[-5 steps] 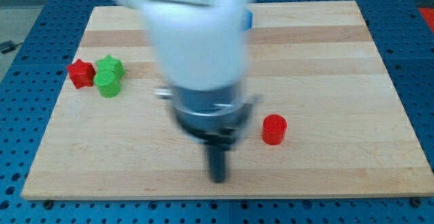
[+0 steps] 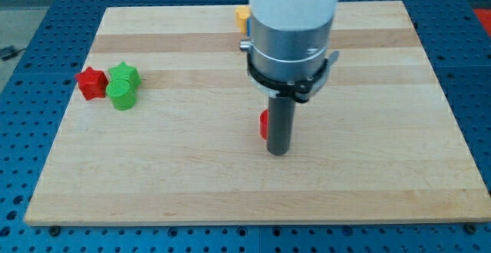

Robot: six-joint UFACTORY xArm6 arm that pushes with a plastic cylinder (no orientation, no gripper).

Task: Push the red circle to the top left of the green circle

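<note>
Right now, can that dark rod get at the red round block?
Probably yes: my tip stands right in front of the red circle, which peeks out on the rod's left, seemingly touching it. Nothing lies between them.

Near the tabletop (image 2: 383, 169) middle: tip (image 2: 278, 152) just right of the red circle (image 2: 263, 125), rod covering most of it, probably touching. Far off at the view's left: green circle (image 2: 121, 96), with green star (image 2: 123, 74) touching it just above, red star (image 2: 91, 82) just left of both. At the view's top edge, behind the arm: yellow block (image 2: 242, 18), mostly hidden, shape unclear.
</note>
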